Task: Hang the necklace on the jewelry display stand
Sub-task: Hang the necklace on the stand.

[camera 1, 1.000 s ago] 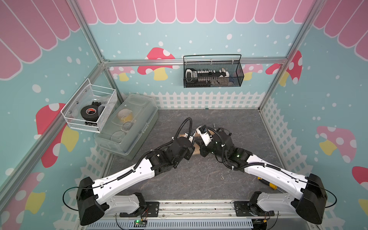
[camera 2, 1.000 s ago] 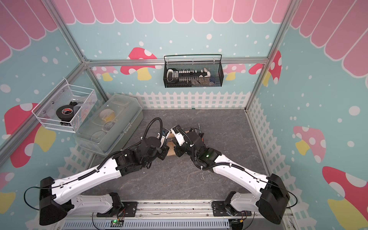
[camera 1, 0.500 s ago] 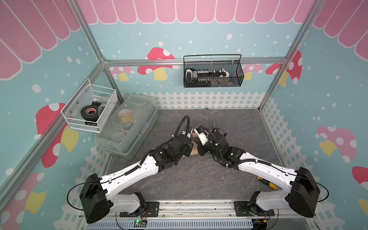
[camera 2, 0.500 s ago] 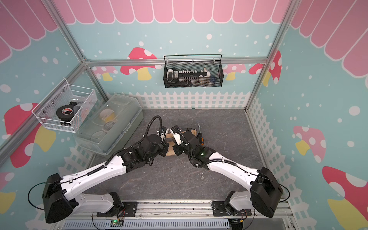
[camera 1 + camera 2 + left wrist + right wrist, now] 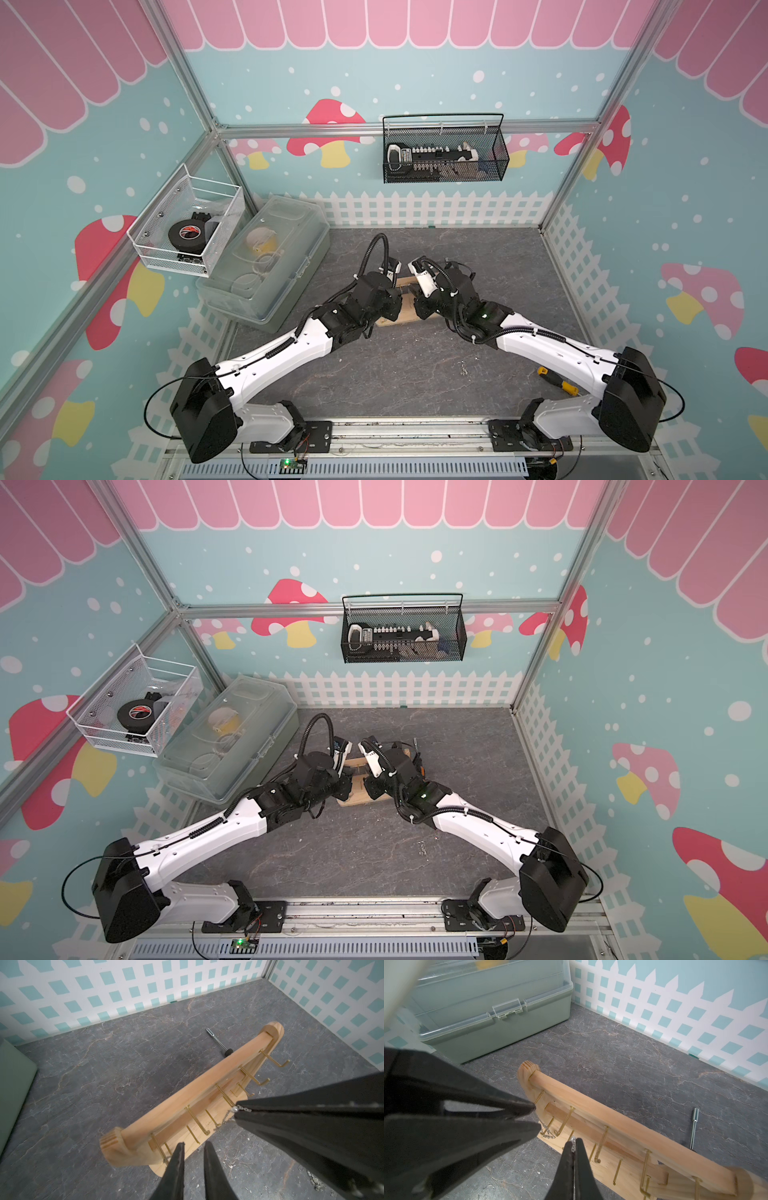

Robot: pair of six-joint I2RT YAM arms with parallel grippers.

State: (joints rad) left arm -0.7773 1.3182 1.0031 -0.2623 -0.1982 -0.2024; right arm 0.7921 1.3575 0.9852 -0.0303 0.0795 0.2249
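right gripper [image 5: 573,1140] pinches necklace [image 5: 239,1108] | left gripper [image 5: 194,1144] parted | jewelry display stand [image 5: 187,1095] upright

Jewelry display stand [image 5: 197,1084] right of lidded box [image 5: 270,266]

We saw the jewelry display stand [image 5: 187,1094] in smooth pale wood, pegs [image 5: 197,1120] in shiny gold metal, necklace [image 5: 242,1108] a fine silvery metal chain, tabletop [image 5: 124,1059] matt grey.

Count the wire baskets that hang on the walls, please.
2. The white wire basket hangs on the left wall, near the clear lidded box; the black mesh basket hangs on the back wall.
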